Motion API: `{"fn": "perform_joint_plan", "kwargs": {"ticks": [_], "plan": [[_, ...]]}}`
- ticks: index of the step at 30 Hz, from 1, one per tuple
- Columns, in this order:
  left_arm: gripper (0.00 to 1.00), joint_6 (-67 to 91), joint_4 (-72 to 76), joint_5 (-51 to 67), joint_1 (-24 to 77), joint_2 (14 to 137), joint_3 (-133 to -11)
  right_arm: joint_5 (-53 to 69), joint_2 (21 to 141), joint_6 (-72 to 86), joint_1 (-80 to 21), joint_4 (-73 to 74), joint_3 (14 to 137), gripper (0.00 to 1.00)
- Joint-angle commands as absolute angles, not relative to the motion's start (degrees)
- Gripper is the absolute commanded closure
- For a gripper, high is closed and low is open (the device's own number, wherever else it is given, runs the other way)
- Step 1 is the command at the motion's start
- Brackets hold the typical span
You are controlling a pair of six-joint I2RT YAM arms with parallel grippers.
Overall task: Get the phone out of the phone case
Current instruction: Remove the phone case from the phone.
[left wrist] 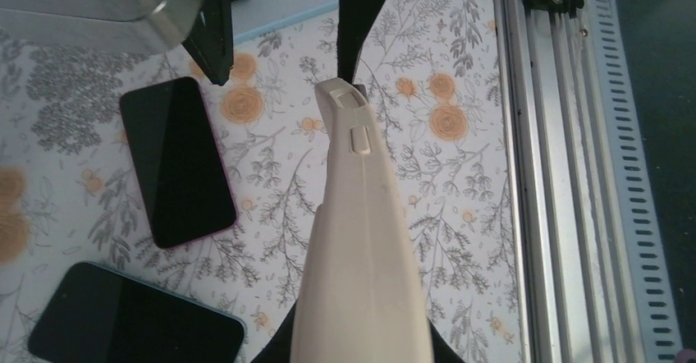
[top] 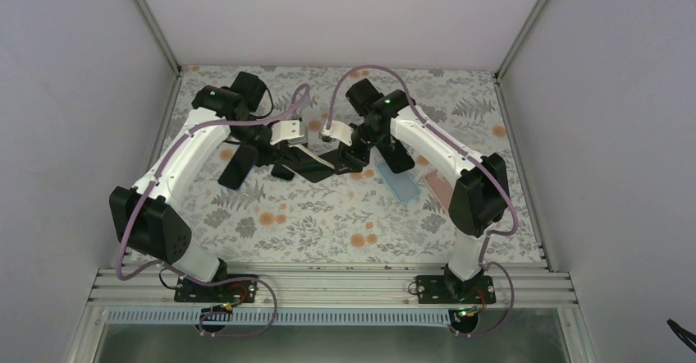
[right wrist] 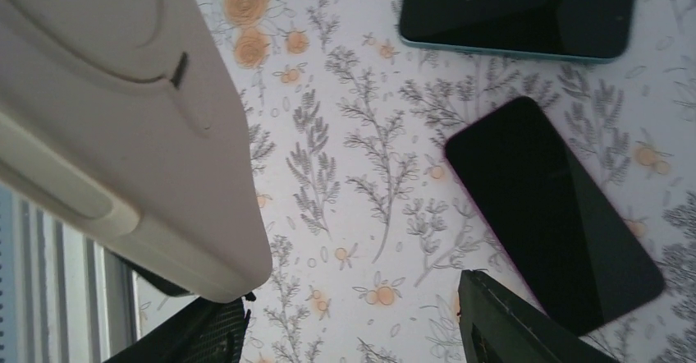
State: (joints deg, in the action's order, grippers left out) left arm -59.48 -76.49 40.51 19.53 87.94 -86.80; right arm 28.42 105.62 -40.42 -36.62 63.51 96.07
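A floral-printed tablecloth (top: pixel 328 223) is enclosed by plain white walls. Above its middle a cream plastic phone case (left wrist: pixel 361 240) is held clear of the cloth, clamped in the tightly closed left gripper (top: pixel 277 143). At the case's far end the right gripper (right wrist: pixel 353 330) is set with jaws well apart, nothing pinched. Whether a phone sits inside cannot be told, and none is seen parted from the case, so removal is judged barely begun. Below the case a pink-edged dark-screened phone (right wrist: pixel 550 207) and a teal-edged one (right wrist: pixel 517 10) are laid flat. Free cloth is left around the case, and an aluminium rail (left wrist: pixel 542 174) bounds its near side.
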Motion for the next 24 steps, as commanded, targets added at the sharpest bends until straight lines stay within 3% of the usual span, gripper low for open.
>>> {"fn": "perform_joint_plan", "kwargs": {"ticks": [1, 9, 19, 24], "plan": [[0.98, -62.4, -77.9, 53.6, 21.7, 86.2, -87.4, 25.5, 107.5, -36.5, -35.2, 54.3, 100.9, 0.36], [0.98, -64.2, -77.8, 58.4, 22.5, 87.0, -88.0, 27.3, 108.6, -36.3, -34.6, 54.6, 103.2, 0.35], [0.98, -64.0, -77.8, 69.0, 21.7, 98.4, -97.0, 31.8, 106.1, -32.2, -41.0, 50.2, 103.5, 0.30], [0.98, -64.2, -77.8, 70.5, 21.6, 101.2, -101.9, 39.7, 106.1, -31.0, -41.2, 50.0, 106.9, 0.28]]}}
